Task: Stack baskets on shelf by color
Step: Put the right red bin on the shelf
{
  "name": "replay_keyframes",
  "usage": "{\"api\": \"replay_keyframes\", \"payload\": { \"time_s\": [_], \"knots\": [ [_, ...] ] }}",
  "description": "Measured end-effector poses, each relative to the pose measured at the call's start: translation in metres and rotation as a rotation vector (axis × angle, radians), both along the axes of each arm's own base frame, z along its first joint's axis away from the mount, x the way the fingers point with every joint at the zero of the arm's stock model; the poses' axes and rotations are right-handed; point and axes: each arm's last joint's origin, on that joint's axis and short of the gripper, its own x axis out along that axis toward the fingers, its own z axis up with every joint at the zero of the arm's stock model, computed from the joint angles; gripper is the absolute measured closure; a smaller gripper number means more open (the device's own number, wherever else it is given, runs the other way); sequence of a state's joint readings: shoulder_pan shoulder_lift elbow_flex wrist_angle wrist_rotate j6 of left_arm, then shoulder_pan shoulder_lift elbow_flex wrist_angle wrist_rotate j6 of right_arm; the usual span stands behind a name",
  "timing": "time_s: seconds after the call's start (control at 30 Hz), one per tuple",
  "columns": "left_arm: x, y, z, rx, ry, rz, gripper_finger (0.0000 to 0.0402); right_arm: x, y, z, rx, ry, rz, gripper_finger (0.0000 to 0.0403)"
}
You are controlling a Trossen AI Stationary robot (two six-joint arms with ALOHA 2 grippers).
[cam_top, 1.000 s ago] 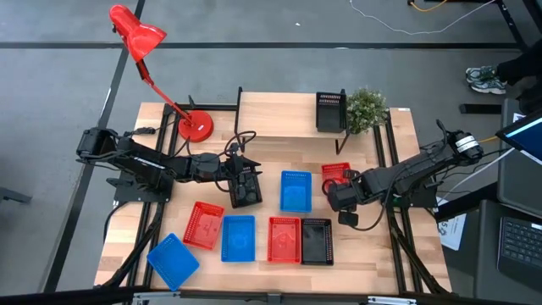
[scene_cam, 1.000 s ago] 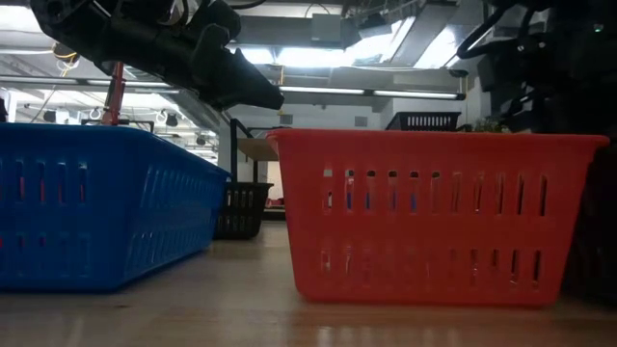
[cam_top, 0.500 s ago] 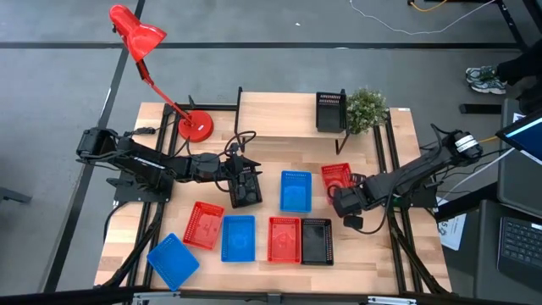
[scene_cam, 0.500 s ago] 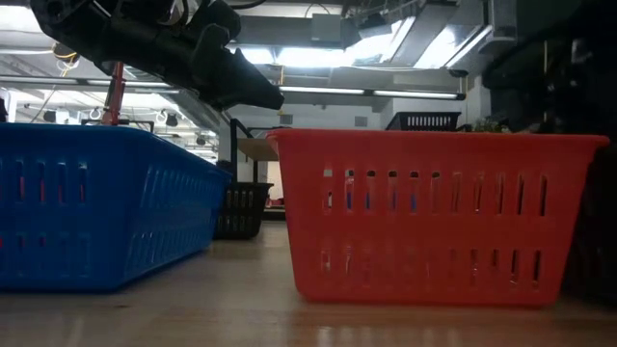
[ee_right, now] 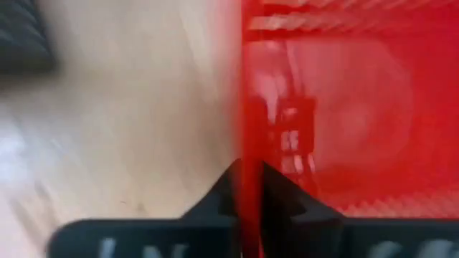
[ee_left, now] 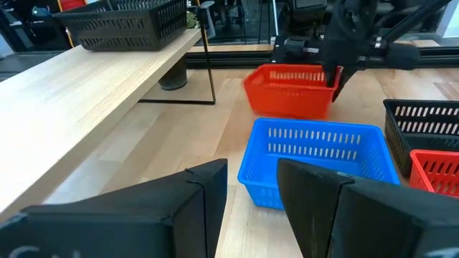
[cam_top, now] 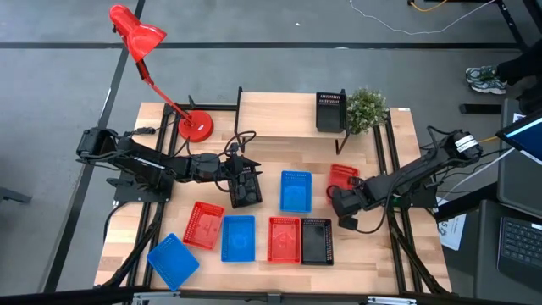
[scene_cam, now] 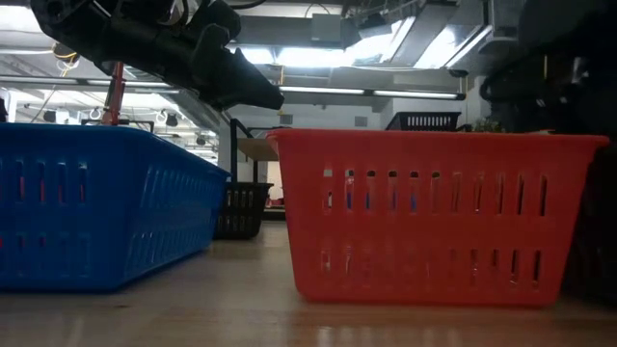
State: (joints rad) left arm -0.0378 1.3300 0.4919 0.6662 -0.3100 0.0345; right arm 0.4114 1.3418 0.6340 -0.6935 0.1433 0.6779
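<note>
My right gripper is shut on a red basket at the table's right. My left gripper is open and hovers over a black basket at mid-table, touching nothing. The shelf stands along the far edge and carries one black basket. On the table rest a blue basket and, nearer the front, a row of a red basket, a blue one, another red and a black one. One more blue basket lies at the near left corner. My right gripper pinches the red basket's wall at its rim, on the basket's near side, one finger inside and one outside. The fingers come from above, pointing down. The basket sits slightly tilted; whether its bottom is off the table I cannot tell.
A red desk lamp stands at the far left beside the shelf, and a small potted plant at the shelf's right end. In the low view a blue basket and a red basket fill the foreground.
My right gripper has come down and shut on the red basket. The left arm has kept still.
</note>
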Motion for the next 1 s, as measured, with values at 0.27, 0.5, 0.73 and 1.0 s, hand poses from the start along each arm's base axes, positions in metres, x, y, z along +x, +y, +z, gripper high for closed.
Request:
{"api": "replay_keyframes", "payload": {
  "time_s": [0.27,0.5,0.73,1.0],
  "knots": [
    [0.0,0.0,0.0,0.0,0.0,0.0,0.0285,0.032,0.014,0.065,0.068,-0.128,-0.021,0.0401],
    [0.0,0.0,0.0,0.001,0.001,0.0,0.0285,0.063,0.019,0.145,-0.112,-0.47,0.113,0.0402],
    [0.0,0.0,0.0,0.001,0.001,0.0,0.0285,0.089,-0.01,0.21,-0.407,-0.726,0.261,0.0402],
    [0.0,0.0,0.0,0.001,0.001,0.0,0.0285,0.103,-0.096,0.261,-0.542,-0.834,0.183,0.0403]
  ]
}}
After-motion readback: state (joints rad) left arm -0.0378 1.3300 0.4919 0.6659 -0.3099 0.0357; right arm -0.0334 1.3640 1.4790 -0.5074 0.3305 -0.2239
